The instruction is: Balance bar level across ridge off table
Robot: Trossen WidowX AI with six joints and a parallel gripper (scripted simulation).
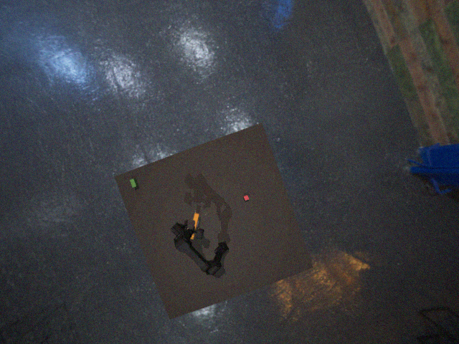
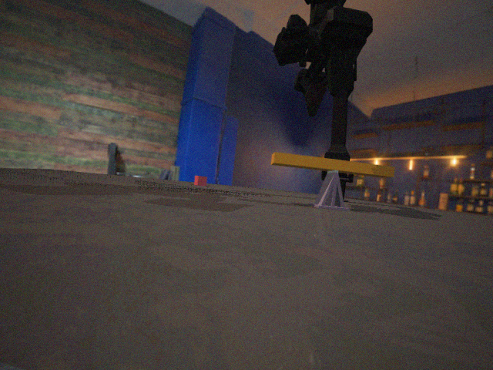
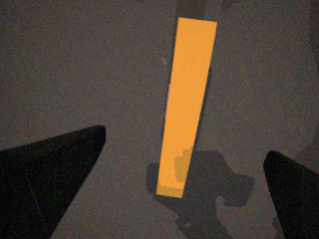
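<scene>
Table (image 2: pixel 159 258), dull brown, fronts blue wall (image 2: pixel 259 119) and plank wall (image 2: pixel 79 79).

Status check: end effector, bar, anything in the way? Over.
End effector open, holding nothing, above the bar. Yellow bar resting across the ridge, both ends off the table. Nothing in the way.
</scene>
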